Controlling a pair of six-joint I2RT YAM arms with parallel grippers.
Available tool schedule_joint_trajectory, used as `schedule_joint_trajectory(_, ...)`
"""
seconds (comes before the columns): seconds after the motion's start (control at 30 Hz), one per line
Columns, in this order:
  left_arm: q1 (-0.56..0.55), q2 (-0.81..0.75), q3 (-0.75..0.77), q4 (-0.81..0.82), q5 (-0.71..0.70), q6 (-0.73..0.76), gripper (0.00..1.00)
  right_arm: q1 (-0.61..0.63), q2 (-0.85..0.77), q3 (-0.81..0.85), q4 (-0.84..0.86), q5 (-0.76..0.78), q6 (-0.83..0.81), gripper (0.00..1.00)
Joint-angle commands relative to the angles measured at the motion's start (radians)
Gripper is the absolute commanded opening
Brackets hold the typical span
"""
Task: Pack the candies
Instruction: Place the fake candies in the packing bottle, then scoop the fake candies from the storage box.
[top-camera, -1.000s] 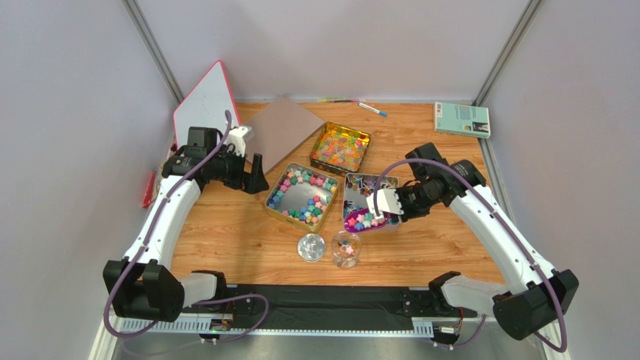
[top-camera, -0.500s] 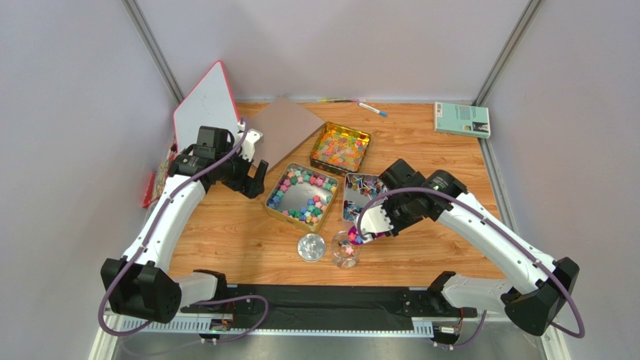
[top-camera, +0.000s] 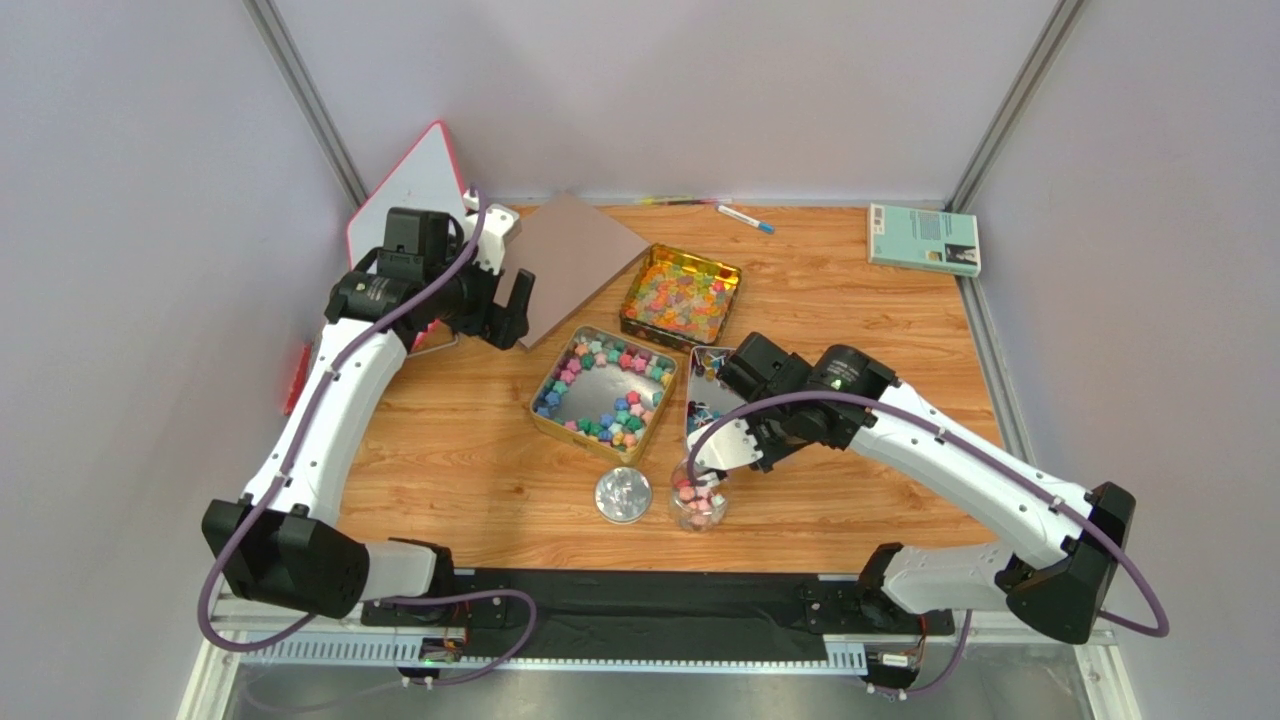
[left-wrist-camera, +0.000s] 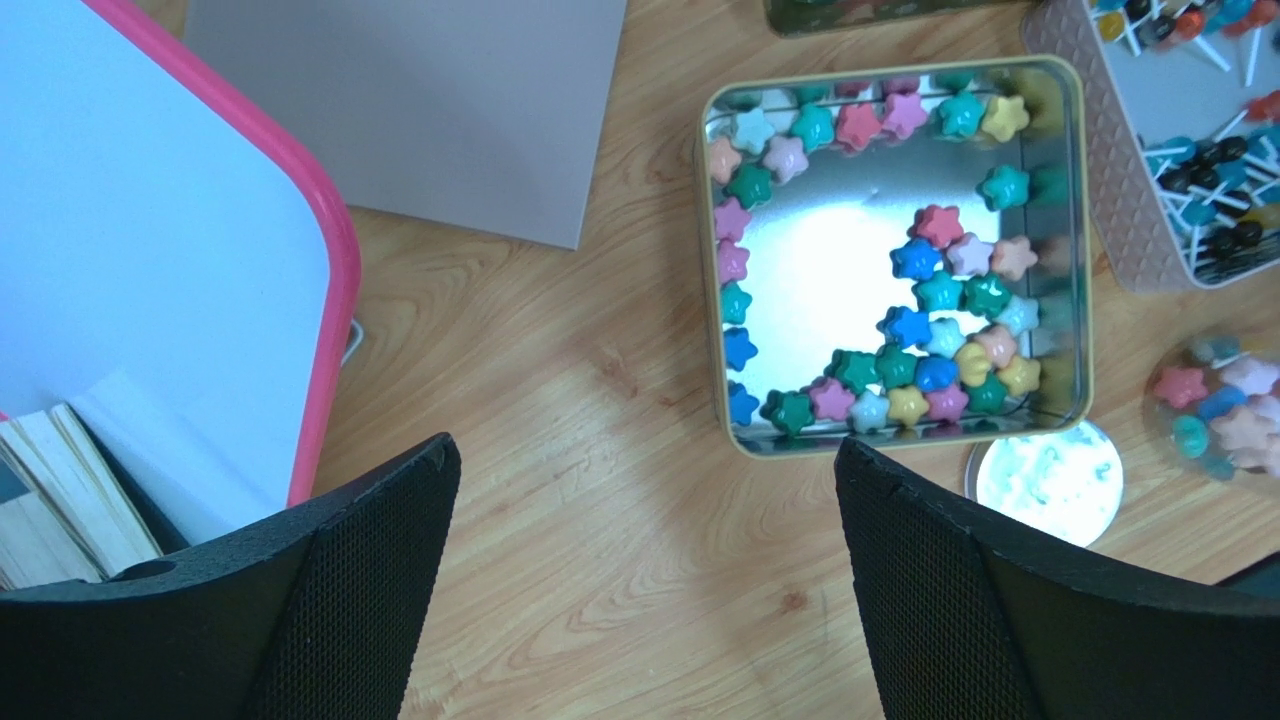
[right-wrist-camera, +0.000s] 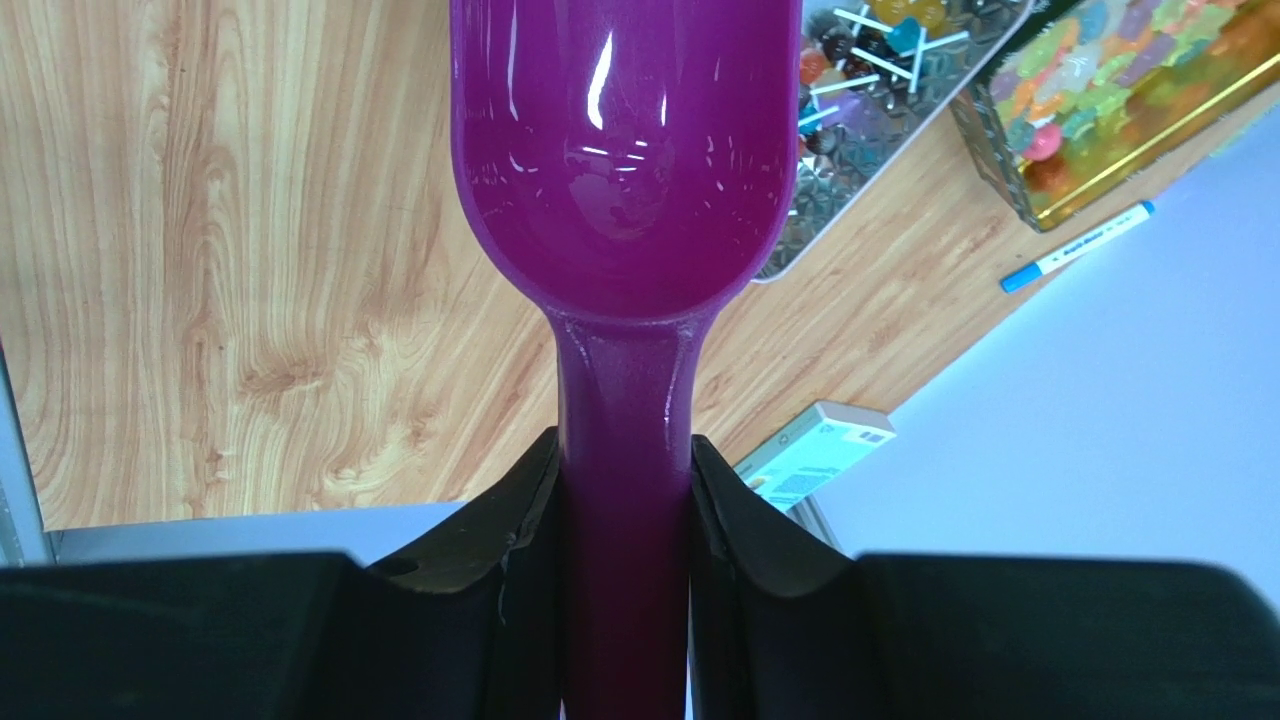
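Star-shaped candies (left-wrist-camera: 917, 323) in pink, green, blue and yellow line a square gold tin (top-camera: 549, 413). More candies (top-camera: 693, 492) lie in a small glass jar (left-wrist-camera: 1225, 420) near the front edge. My right gripper (right-wrist-camera: 624, 510) is shut on the handle of a purple scoop (right-wrist-camera: 624, 150), whose bowl shows empty. In the top view that right gripper (top-camera: 732, 444) hangs just above and right of the jar. My left gripper (top-camera: 508, 311) is open over bare wood left of the tin, with nothing between its fingers (left-wrist-camera: 361, 585).
A second gold tin (top-camera: 729, 273) holds orange-yellow sweets. A patterned tray (top-camera: 702, 393) holds wrapped pieces on sticks. The jar's lid (top-camera: 622, 494) lies left of the jar. A pink-rimmed whiteboard (top-camera: 406, 203), a grey board (top-camera: 571, 255), a pen (top-camera: 744, 219) and a book (top-camera: 923, 237) lie at the back.
My right arm tilted the scoop over the jar; the candies it carried are gone from it. My left arm pulled back toward the whiteboard.
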Motion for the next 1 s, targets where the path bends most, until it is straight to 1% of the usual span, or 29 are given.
schedule_joint_trajectory(0.0, -0.008, 0.017, 0.053, -0.014, 0.048, -0.059, 0.99, 0.050, 0.011, 0.077, -0.155, 0.093, 0.075, 0.00)
schedule_joint_trajectory(0.17, -0.011, 0.042, 0.066, -0.022, 0.111, -0.080, 0.99, 0.048, -0.002, 0.127, -0.177, 0.119, 0.113, 0.00)
schedule_joint_trajectory(0.27, -0.011, 0.047, 0.037, -0.020, 0.195, -0.070, 0.99, -0.027, -0.044, 0.103, -0.142, 0.096, 0.076, 0.00)
schedule_joint_trajectory(0.33, -0.012, 0.053, 0.017, -0.012, 0.260, -0.065, 0.99, -0.103, -0.062, 0.020, -0.074, 0.105, 0.012, 0.00)
schedule_joint_trajectory(0.37, -0.012, 0.060, -0.006, -0.009, 0.271, -0.068, 1.00, -0.135, -0.065, 0.000, -0.045, 0.099, -0.011, 0.00)
schedule_joint_trajectory(0.4, -0.012, 0.060, -0.017, -0.003, 0.275, -0.079, 0.99, -0.198, -0.061, -0.017, 0.010, 0.096, -0.028, 0.00)
schedule_joint_trajectory(0.47, -0.012, 0.057, -0.043, 0.003, 0.277, -0.082, 0.99, -0.252, -0.007, -0.031, 0.047, 0.095, -0.074, 0.00)
schedule_joint_trajectory(0.5, -0.012, 0.053, -0.049, 0.001, 0.278, -0.082, 0.99, -0.302, 0.010, -0.025, 0.073, 0.092, -0.089, 0.00)
schedule_joint_trajectory(0.53, -0.014, 0.050, -0.055, -0.002, 0.274, -0.076, 0.99, -0.321, 0.030, -0.020, 0.090, 0.091, -0.132, 0.00)
schedule_joint_trajectory(0.6, -0.012, 0.048, -0.065, -0.003, 0.268, -0.076, 0.99, -0.367, 0.086, -0.018, 0.146, 0.131, -0.184, 0.00)
schedule_joint_trajectory(0.73, -0.012, 0.062, -0.078, 0.021, 0.281, -0.105, 0.99, -0.403, 0.185, 0.060, 0.171, 0.160, -0.278, 0.00)
schedule_joint_trajectory(0.77, -0.012, 0.062, -0.086, 0.027, 0.281, -0.110, 0.99, -0.407, 0.206, 0.084, 0.173, 0.170, -0.324, 0.00)
schedule_joint_trajectory(0.97, -0.012, 0.038, -0.111, 0.057, 0.251, -0.120, 1.00, -0.413, 0.295, 0.129, 0.176, 0.225, -0.480, 0.00)
